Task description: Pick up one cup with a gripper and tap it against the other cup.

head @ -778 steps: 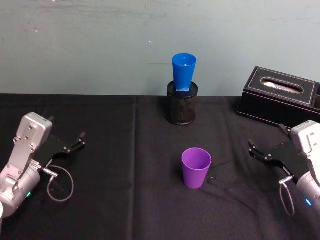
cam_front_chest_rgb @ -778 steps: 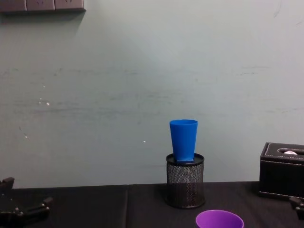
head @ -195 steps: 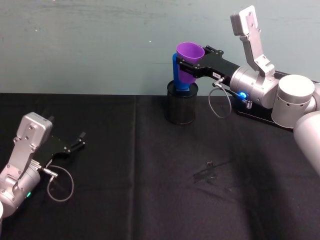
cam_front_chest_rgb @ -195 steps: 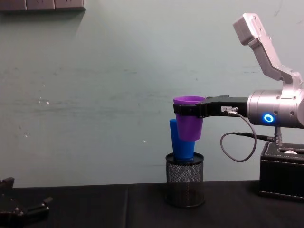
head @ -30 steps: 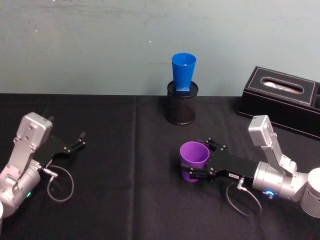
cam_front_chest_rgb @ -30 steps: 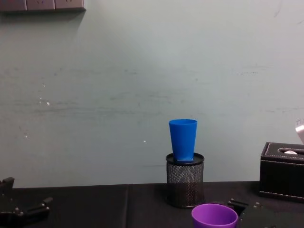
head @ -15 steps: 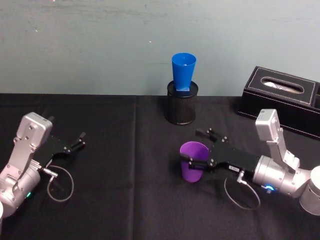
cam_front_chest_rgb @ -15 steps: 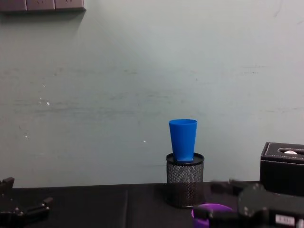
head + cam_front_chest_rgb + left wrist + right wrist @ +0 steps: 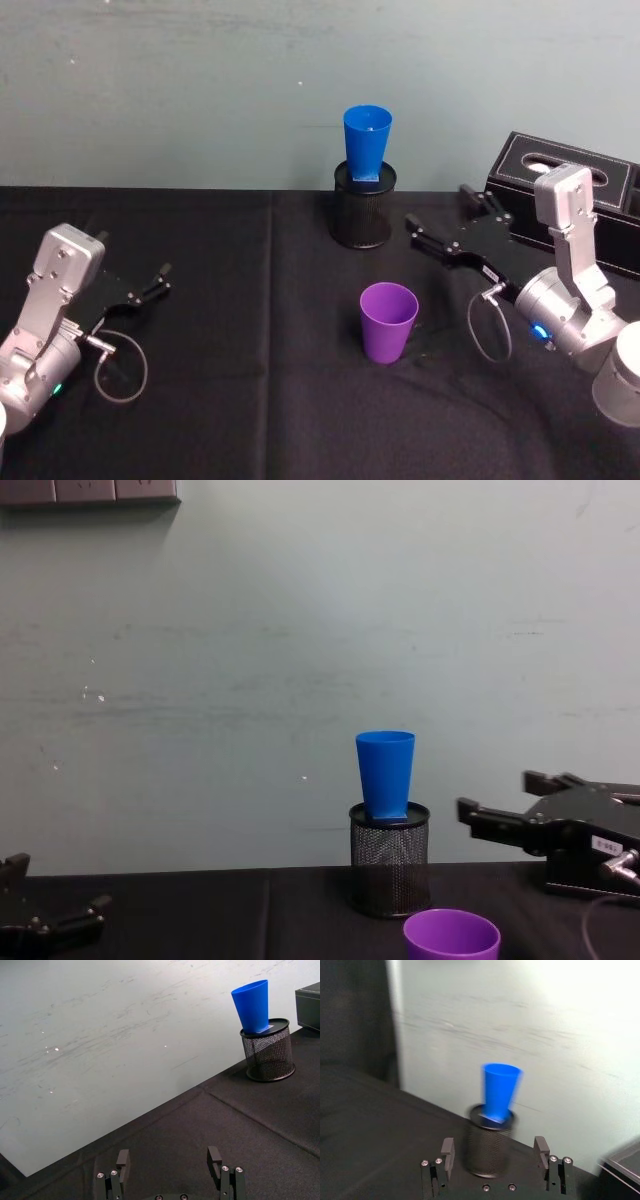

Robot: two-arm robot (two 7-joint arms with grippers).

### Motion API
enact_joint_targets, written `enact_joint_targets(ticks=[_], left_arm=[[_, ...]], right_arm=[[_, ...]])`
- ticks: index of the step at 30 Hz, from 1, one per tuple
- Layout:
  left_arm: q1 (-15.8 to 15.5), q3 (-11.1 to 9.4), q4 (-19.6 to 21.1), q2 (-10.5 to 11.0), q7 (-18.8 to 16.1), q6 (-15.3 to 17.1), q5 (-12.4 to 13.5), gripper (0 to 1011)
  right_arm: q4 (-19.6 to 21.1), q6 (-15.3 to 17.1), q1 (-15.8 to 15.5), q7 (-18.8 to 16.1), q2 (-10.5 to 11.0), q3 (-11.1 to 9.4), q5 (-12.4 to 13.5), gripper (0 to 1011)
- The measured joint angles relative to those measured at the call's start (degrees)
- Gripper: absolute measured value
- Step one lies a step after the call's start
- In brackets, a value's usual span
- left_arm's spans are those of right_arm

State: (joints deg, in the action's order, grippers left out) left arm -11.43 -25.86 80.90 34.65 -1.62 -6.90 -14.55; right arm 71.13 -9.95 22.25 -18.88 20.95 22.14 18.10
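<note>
Released, purple cup [image 9: 388,321] stands clear of right gripper [image 9: 440,222].

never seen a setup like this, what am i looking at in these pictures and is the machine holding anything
This is a two-armed robot at a table with a black cloth. One picture looks down from its head, one looks across from its chest, and one comes from each wrist. The purple cup stands upright on the cloth, apart from both arms. The blue cup sits on a black mesh holder near the wall, with a black tissue box at the robot's right. The right gripper is raised, open and empty. The left gripper rests parked at the left, also open. Nothing is held.
</note>
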Motion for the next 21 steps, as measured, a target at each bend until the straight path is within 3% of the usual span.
enact_joint_targets(ticks=[6, 8, 16, 21], left_arm=[[0.00, 0.00, 0.00, 0.00, 0.00, 0.00, 0.00, 1012], [0.00, 0.00, 0.00, 0.00, 0.00, 0.00, 0.00, 1011], [0.00, 0.00, 0.00, 0.00, 0.00, 0.00, 0.00, 1011], [0.00, 0.00, -0.01, 0.00, 0.00, 0.00, 0.00, 1011]], right_arm=[[1.96, 4.56, -2.13, 10.90, -2.03, -1.69, -5.18, 1002], [1.92, 5.47, -2.36, 12.21, -2.45, -2.01, -5.76, 1002], [0.53, 7.86, -2.93, 14.18, -3.99, -3.32, -6.69, 1002], [-1.74, 6.49, -2.53, 11.25, -4.45, -3.45, -6.16, 1002]])
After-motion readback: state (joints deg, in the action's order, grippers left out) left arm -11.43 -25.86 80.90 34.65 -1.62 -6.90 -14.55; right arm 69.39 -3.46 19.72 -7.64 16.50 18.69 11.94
